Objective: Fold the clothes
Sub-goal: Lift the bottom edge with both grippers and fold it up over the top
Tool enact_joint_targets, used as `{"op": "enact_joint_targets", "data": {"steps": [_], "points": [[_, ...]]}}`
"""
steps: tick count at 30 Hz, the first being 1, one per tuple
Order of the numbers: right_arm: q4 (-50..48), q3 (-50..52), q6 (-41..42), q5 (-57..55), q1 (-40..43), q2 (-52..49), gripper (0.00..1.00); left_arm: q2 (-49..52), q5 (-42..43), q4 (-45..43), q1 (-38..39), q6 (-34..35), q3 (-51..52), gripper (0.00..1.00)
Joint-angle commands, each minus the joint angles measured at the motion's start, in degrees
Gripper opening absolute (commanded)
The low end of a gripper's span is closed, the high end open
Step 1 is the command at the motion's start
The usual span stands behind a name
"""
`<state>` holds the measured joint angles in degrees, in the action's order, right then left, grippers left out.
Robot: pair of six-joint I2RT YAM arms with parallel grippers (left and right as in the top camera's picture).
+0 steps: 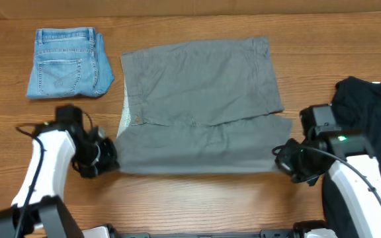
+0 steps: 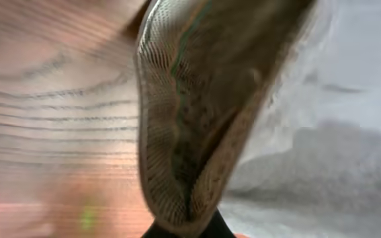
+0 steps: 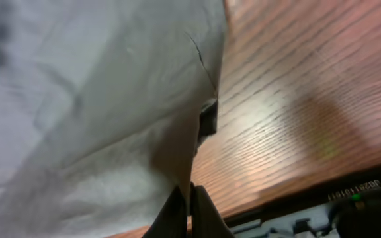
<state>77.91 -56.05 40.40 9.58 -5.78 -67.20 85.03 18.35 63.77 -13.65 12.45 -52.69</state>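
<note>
Pinching the near corners of the grey shorts (image 1: 200, 92), spread at mid-frame, the left gripper (image 1: 108, 158) and right gripper (image 1: 284, 158) sat closed on cloth and would do best lifting level, together.

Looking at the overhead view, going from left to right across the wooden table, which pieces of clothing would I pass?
small light-blue denim shorts → large plain grey cotton shorts → black fabric garment heap
</note>
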Motion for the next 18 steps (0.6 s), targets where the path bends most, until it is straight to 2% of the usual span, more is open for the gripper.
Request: {"op": "enact_joint_targets", "data": {"steps": [1, 6, 7, 11, 18], "points": [[4.2, -10.5, -0.4, -4.6, -0.2, 2.9, 0.04, -5.9, -2.4, 4.5, -0.6, -1.6, -8.1, 0.04], [12.4, -23.3, -0.4, -6.2, -0.2, 3.7, 0.04, -13.4, -8.7, 13.3, -0.6, -1.3, -15.4, 0.04], [15.6, -28.8, -0.4, -6.8, -0.2, 3.7, 0.04, -16.4, -11.5, 17.0, -0.6, -1.2, -18.0, 0.04], [18.7, -37.7, -0.3, -7.0, -0.2, 3.7, 0.04, -21.6, -17.1, 21.4, -0.6, 0.0, -22.4, 0.04], [14.4, -39.5, 0.1, -11.0, -0.2, 1.5, 0.04, -24.8, -16.9, 20.7, -0.6, 0.7, -23.9, 0.04]]}}
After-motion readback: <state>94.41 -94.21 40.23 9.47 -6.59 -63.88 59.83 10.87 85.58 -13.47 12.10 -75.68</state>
